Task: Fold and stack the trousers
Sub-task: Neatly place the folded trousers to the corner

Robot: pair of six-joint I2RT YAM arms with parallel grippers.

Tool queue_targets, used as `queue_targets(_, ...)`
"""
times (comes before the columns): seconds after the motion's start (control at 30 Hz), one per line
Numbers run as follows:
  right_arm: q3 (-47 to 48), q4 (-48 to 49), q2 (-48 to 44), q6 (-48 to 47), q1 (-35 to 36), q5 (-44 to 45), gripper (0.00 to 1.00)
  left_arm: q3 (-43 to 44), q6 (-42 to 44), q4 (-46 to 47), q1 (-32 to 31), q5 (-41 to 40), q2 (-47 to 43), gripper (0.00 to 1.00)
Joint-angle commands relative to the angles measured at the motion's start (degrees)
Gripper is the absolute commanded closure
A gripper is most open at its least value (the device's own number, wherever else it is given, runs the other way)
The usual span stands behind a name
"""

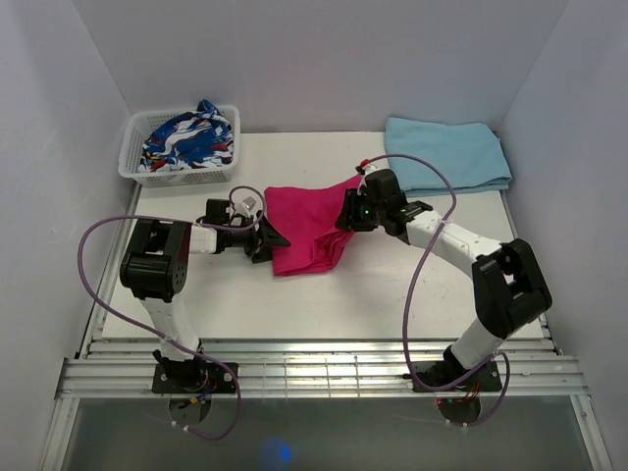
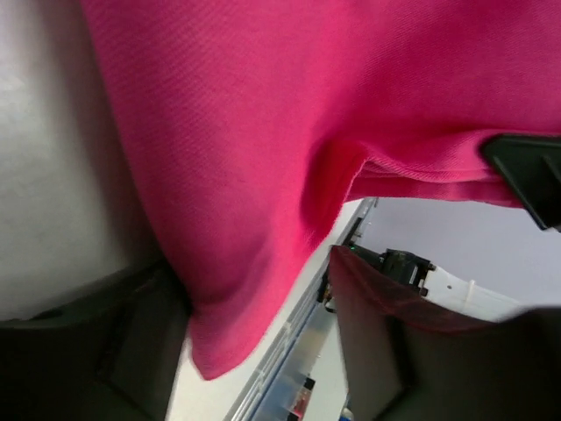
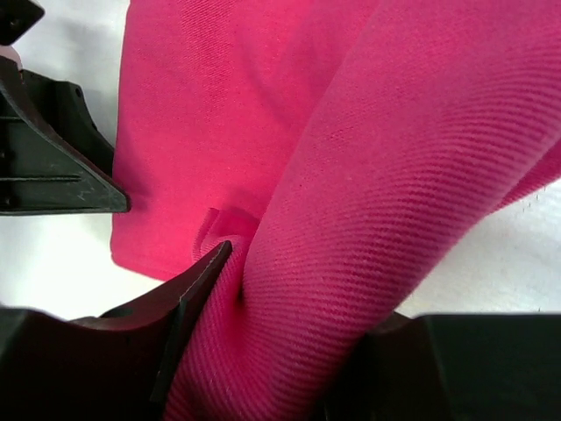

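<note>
Nearest, the left arm (image 1: 157, 265) and right arm (image 1: 500, 285), two in all with one gripper each, reach to mid-table over the single pair of trousers (image 1: 309, 228), which lies crumpled on the table (image 1: 343, 304). The left gripper (image 1: 267, 239) sits at the trousers' left edge with fingers spread and cloth hanging loose in the gap, while the right gripper (image 1: 345, 214) pinches a thick bunch at their right edge. A pull by the right alone would likely drag the whole garment or let the bulky bunch slip, skewing the fold. Farthest back stand one basket (image 1: 132, 165) holding one patterned garment (image 1: 186, 137), and one folded light blue cloth (image 1: 446, 152).
</note>
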Motion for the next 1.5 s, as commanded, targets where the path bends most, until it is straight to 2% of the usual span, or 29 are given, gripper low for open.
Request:
queue_targets(0.0,5.5,0.6,2.4,-4.4,3.4,7.1,0.92,2.7,0.1,-0.4,-0.7,-3.1,3.4,0.33)
queue_targets(0.03,7.0,0.5,3.0,-4.7,4.0,8.4,0.92,3.5,0.8,-1.1,-0.8,-3.1,3.9,0.47)
queue_targets(0.1,8.5,-0.1,4.5,-5.2,4.6,9.2,0.92,5.6,3.6,-3.4,-0.8,-4.0,3.5,0.7)
queue_targets(0.13,9.3,-0.5,5.0,-5.5,4.6,9.3,0.92,6.3,4.6,-4.0,-0.8,-4.1,3.2,0.89)
queue_targets(0.2,10.9,-0.8,5.3,-8.1,3.9,9.7,0.92,9.2,8.0,-6.2,-0.8,-4.8,1.9,1.0)
queue_targets(0.37,9.8,1.1,1.9,-15.6,-0.4,8.7,0.92,15.0,14.2,-7.5,-2.3,-5.3,0.0,1.0)
queue_targets(0.6,8.9,7.5,-2.5,-28.1,-11.7,4.4,0.92,27.0,21.8,-1.7,-12.4,-7.3,3.9,1.0)
queue_targets(0.7,8.9,11.1,-3.5,-33.7,-16.8,2.4,0.92,34.5,22.5,1.6,-15.4,-8.0,9.5,1.0)
queue_targets(0.87,10.9,18.6,-1.9,-41.3,-25.0,0.1,0.92,49.9,18.8,10.9,-17.3,-8.8,22.9,1.0)
queue_targets(1.07,16.3,27.1,5.4,-43.5,-32.3,1.6,0.92,64.5,13.4,25.7,-18.2,-9.8,37.0,1.0)
queue_targets(1.1,18.2,27.7,6.4,-43.5,-32.9,2.2,0.92,70.0,11.4,27.0,-18.3,-10.3,41.4,1.0)
queue_targets(1.13,19.3,29.0,8.5,-43.7,-33.4,2.6,0.92,73.1,10.5,27.7,-18.5,-10.8,43.9,0.96)
queue_targets(1.17,20.3,29.5,9.6,-44.0,-34.4,2.8,0.92,75.6,9.8,28.2,-18.7,-12.0,46.1,0.82)
queue_targets(1.23,23.4,30.0,12.2,-43.6,-35.5,2.0,0.92,76.4,10.2,29.7,-19.6,-15.3,48.5,0.63)
queue_targets(1.3,25.1,31.4,15.9,-43.8,-36.3,1.4,0.92,76.1,8.9,29.8,-19.5,-14.7,49.4,0.36)
queue_targets(1.4,28.9,32.1,20.4,-44.4,-36.4,-1.3,0.92,69.4,8.8,29.5,-18.9,-11.6,46.7,0.28)
queue_targets(1.47,31.9,32.0,23.1,-44.6,-36.2,-1.8,0.92,59.6,11.0,30.0,-18.6,-11.3,40.7,0.28)
